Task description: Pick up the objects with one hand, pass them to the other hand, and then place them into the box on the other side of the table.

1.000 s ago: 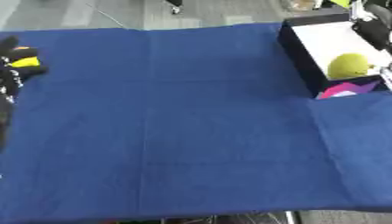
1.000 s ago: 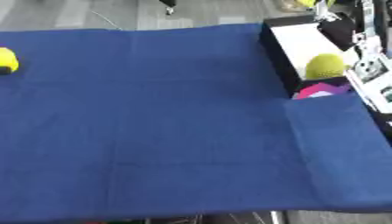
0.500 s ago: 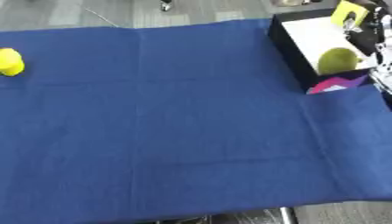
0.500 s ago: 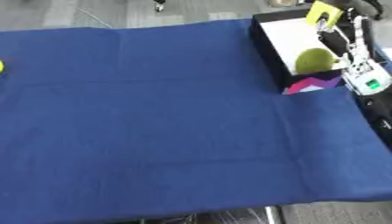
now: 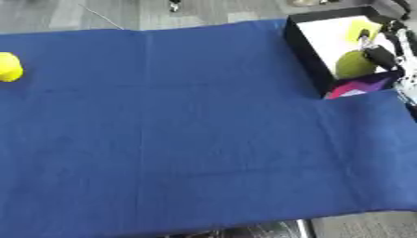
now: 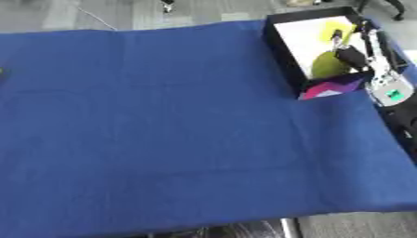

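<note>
Reaching into box (image 6: 281,49) | right hand (image 6: 358,53) fingers unclear | yellow-green ball (image 6: 326,66) beneath

Only the right hand (image 6: 356,52) shows, at the bench's far right corner: slim black fingers (image 6: 352,55) with silvery-white links between them. Behind it the wrist is a pale grey block bearing a small green square marking, and the forearm beyond is black, running along the bench's right edge.
</note>
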You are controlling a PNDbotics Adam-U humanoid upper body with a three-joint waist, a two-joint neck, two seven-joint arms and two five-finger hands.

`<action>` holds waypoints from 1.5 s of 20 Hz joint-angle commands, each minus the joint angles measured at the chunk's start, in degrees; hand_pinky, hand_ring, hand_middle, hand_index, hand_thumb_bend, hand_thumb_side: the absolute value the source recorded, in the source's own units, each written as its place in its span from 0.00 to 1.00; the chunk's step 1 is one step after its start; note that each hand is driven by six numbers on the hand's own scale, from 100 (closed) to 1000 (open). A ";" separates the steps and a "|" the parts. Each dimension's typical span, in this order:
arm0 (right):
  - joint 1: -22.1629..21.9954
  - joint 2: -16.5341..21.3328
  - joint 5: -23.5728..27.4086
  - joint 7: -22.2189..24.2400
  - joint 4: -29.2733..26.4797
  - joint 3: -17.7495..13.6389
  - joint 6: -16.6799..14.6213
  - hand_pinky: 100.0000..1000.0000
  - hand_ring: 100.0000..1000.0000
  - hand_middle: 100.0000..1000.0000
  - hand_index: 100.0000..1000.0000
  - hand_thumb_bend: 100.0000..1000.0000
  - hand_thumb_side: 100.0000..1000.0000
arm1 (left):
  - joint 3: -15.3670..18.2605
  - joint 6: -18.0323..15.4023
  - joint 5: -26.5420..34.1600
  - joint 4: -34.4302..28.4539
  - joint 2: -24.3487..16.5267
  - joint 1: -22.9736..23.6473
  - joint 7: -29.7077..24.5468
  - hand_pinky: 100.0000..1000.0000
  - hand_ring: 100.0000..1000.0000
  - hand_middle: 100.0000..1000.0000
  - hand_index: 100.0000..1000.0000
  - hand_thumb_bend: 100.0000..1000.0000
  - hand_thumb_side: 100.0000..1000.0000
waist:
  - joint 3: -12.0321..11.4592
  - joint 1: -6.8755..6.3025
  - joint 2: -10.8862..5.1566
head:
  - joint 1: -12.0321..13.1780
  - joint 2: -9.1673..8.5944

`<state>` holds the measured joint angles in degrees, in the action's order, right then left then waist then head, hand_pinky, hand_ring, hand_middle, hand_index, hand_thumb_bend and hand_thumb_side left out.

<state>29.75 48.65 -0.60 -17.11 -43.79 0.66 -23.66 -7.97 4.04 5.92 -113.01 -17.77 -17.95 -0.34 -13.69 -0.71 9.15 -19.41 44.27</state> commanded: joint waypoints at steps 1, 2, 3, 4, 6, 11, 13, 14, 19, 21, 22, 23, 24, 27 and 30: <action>0.61 2.87 -1.48 0.64 -0.54 -1.02 -1.65 1.00 1.00 0.93 0.92 0.00 0.39 | 0.61 -0.11 -0.47 -1.02 -0.28 -0.26 -0.29 0.94 0.68 0.76 0.96 0.07 1.00 | 0.12 0.14 -0.57 | -0.19 -0.15; 0.58 2.86 -1.68 0.86 -0.65 -1.12 -2.07 1.00 1.00 0.93 0.92 0.00 0.39 | 0.57 -0.12 -0.52 -1.00 -0.25 -0.23 -0.36 0.94 0.68 0.76 0.96 0.07 1.00 | 0.13 0.15 -0.56 | -0.19 -0.15; 0.58 2.90 -2.00 1.10 -0.74 -1.18 -2.42 1.00 1.00 0.94 0.93 0.00 0.39 | 0.52 -0.13 -0.55 -0.99 -0.23 -0.20 -0.44 0.94 0.68 0.76 0.96 0.07 1.00 | 0.14 0.16 -0.54 | -0.21 -0.15; 0.59 2.91 -2.34 1.31 -0.80 -1.24 -2.69 1.00 1.00 0.94 0.93 0.00 0.39 | 0.50 -0.15 -0.58 -0.99 -0.20 -0.18 -0.53 0.94 0.68 0.76 0.96 0.06 1.00 | 0.14 0.16 -0.53 | -0.24 -0.15; 0.68 2.87 -2.91 1.62 -0.81 -1.35 -2.95 1.00 1.00 0.95 0.93 0.00 0.39 | 0.48 -0.20 -0.64 -1.01 -0.16 -0.16 -0.66 0.94 0.68 0.76 0.96 0.06 1.00 | 0.12 0.16 -0.49 | -0.29 -0.15; 0.72 2.86 -4.22 1.61 -2.11 -1.53 -3.33 1.00 1.00 0.94 0.93 0.00 0.37 | 0.50 -0.13 -0.80 -0.86 -0.23 -0.14 -0.76 0.94 0.68 0.75 0.96 0.06 1.00 | 0.14 0.25 -0.49 | -0.12 -0.15; 0.57 3.04 -4.90 1.53 -4.27 -1.60 -3.83 1.00 1.00 0.94 0.93 0.00 0.38 | 0.57 0.21 -1.10 -0.53 -0.71 -0.37 -0.70 0.94 0.68 0.75 0.96 0.04 1.00 | 0.24 0.26 -0.57 | 0.19 -0.15; 0.34 3.17 -5.49 1.48 -6.14 -1.67 -4.24 0.99 1.00 0.94 0.93 0.00 0.38 | 0.67 0.64 -1.58 -0.26 -1.29 -0.71 -0.67 0.94 0.68 0.75 0.96 0.03 1.00 | 0.34 0.23 -0.63 | 0.50 -0.15; -2.02 2.99 -9.70 0.95 -21.86 -2.01 -5.91 0.96 1.00 0.94 0.94 0.00 0.41 | 1.96 5.14 -7.20 2.50 -5.78 -4.49 1.33 0.92 0.67 0.74 0.95 0.00 0.86 | 1.49 -0.20 -1.10 | 5.48 -0.15; -3.54 2.36 -12.28 0.68 -30.80 -1.95 -5.23 0.96 1.00 0.94 0.95 0.00 0.40 | 2.28 8.06 -10.57 4.79 -7.78 -6.93 4.21 0.91 0.66 0.74 0.94 0.00 0.77 | 2.18 -0.28 -1.20 | 9.45 -0.15; -4.37 2.03 -13.72 0.80 -35.71 -1.72 -4.97 0.95 1.00 0.94 0.96 0.00 0.40 | 2.25 9.67 -12.40 6.34 -8.82 -8.48 5.85 0.91 0.66 0.74 0.94 0.00 0.69 | 2.62 -0.31 -1.23 | 11.99 -0.15; -5.20 1.74 -15.08 1.02 -40.31 -1.50 -4.44 0.95 1.00 0.93 0.96 0.00 0.39 | 2.02 11.10 -14.29 8.00 -9.73 -10.02 7.29 0.90 0.66 0.74 0.93 0.00 0.64 | 3.02 -0.32 -1.26 | 14.39 -0.15; -6.02 1.38 -16.29 1.36 -44.71 -1.19 -3.83 0.94 1.00 0.92 0.97 0.00 0.39 | 1.67 12.54 -16.41 9.93 -10.56 -11.62 8.54 0.89 0.66 0.74 0.93 0.00 0.62 | 3.42 -0.32 -1.29 | 16.74 -0.15; -8.25 0.17 -18.43 2.67 -55.80 0.04 -2.36 0.93 0.97 0.91 0.97 0.00 0.35 | 0.20 16.91 -23.04 16.89 -12.31 -16.28 11.07 0.87 0.67 0.74 0.92 0.00 0.61 | 4.60 -0.27 -1.32 | 22.26 -0.15; -10.15 -1.35 -19.54 4.53 -64.78 1.44 -1.68 0.93 0.96 0.90 0.97 0.00 0.31 | -1.28 21.69 -30.22 25.76 -12.98 -21.24 12.53 0.85 0.67 0.75 0.92 0.00 0.62 | 5.89 -0.11 -1.26 | 26.27 -0.15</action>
<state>19.19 46.50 -19.42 -13.21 -104.19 2.14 -25.63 -9.04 23.91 -21.50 -89.69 -28.70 -37.84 11.50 -7.64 -0.88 8.88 5.10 44.26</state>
